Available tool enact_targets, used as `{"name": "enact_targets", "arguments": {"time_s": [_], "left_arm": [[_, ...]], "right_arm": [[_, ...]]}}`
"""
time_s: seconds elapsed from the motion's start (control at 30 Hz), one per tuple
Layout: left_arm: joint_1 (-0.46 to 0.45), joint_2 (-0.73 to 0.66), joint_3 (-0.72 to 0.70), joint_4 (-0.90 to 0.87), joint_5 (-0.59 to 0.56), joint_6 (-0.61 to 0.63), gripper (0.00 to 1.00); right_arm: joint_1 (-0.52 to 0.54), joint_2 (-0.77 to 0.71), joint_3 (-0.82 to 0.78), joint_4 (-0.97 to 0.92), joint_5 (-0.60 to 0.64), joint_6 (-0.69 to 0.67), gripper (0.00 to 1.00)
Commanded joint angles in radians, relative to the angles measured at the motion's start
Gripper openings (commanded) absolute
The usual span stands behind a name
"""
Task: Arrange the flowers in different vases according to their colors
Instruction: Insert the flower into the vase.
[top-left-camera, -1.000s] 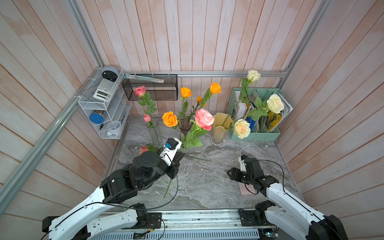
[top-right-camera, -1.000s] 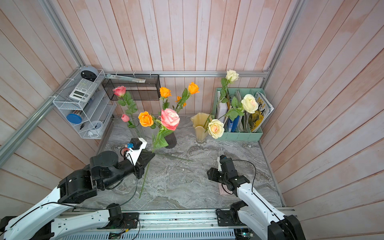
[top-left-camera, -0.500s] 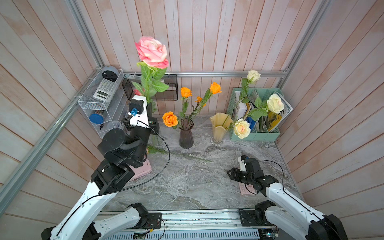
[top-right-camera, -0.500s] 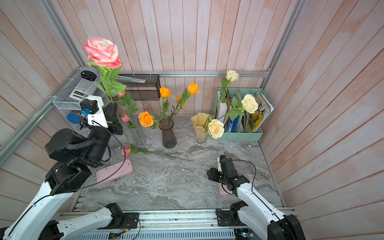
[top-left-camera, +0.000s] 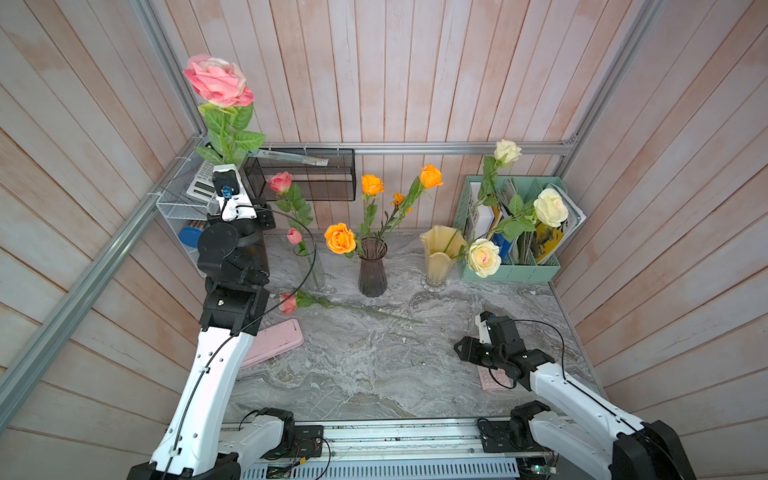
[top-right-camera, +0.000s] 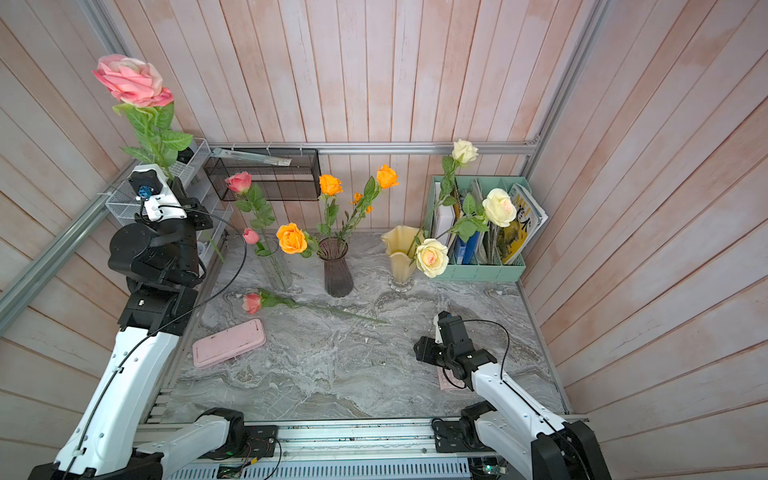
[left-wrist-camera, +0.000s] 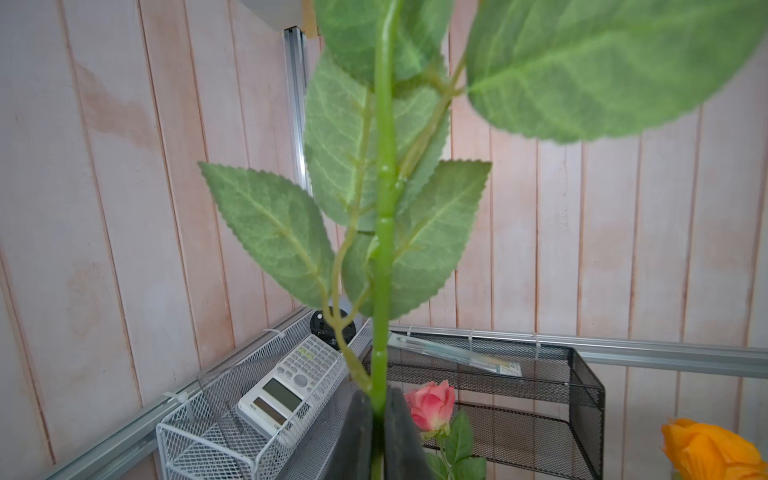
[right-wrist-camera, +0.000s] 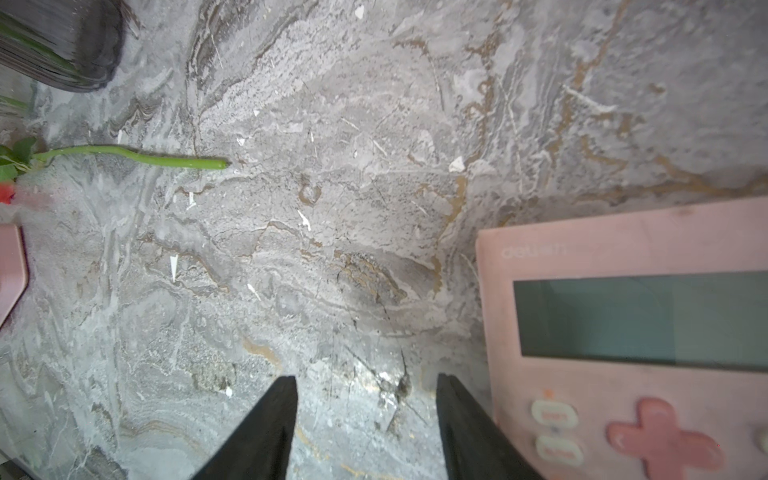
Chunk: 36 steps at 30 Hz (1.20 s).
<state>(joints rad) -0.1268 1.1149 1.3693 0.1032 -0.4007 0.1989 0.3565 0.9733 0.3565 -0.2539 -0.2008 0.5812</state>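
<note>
While the right gripper (right-wrist-camera: 366, 378) hangs open, the left gripper (left-wrist-camera: 377, 399) pinches the leafy green stem (left-wrist-camera: 384, 208) of a large, upright pink rose (top-left-camera: 219, 81).

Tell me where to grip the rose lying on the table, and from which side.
Probably best to grip the rose on its bare stem, between the leaves and the cut end. Come from above, jaws across the stem: it lies flat on the table, and that stretch is leafless with nothing beside it.

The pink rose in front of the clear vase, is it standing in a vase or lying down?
Lying down. The pink rose lies flat on the table, stem stretched out, outside the clear vase.
</note>
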Motion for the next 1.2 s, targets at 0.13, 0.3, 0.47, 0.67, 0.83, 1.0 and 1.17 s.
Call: {"name": "enact_targets", "arguments": {"time_s": [0.13, 0.3, 0.47, 0.67, 0.83, 1.0, 1.17], "left_arm": [[0.095, 0.051, -0.069, 0.227, 0.106, -0.201, 0.00], [0.101, 0.094, -0.091, 0.292, 0.109, -0.228, 0.00], [0.108, 0.134, -0.104, 0.336, 0.123, -0.266, 0.00], [0.112, 0.183, -0.128, 0.389, 0.115, -0.284, 0.00], [0.111, 0.215, -0.164, 0.428, 0.115, -0.305, 0.00], [0.112, 0.237, -0.211, 0.462, 0.119, -0.318, 0.00], [0.112, 0.240, -0.301, 0.517, 0.144, -0.339, 0.00]], "right_arm": [[-0.004, 0.068, 0.049, 0.018, 0.003, -0.018, 0.60], [-0.004, 0.120, 0.067, 0.028, 0.001, -0.021, 0.60], [-0.004, 0.135, 0.077, 0.022, -0.009, -0.029, 0.60], [-0.004, 0.133, 0.076, 0.031, -0.021, -0.023, 0.60], [-0.004, 0.139, 0.078, 0.031, -0.017, -0.024, 0.60], [-0.004, 0.139, 0.084, 0.030, -0.022, -0.023, 0.60], [-0.002, 0.163, 0.113, 0.038, -0.032, -0.026, 0.60]]}}
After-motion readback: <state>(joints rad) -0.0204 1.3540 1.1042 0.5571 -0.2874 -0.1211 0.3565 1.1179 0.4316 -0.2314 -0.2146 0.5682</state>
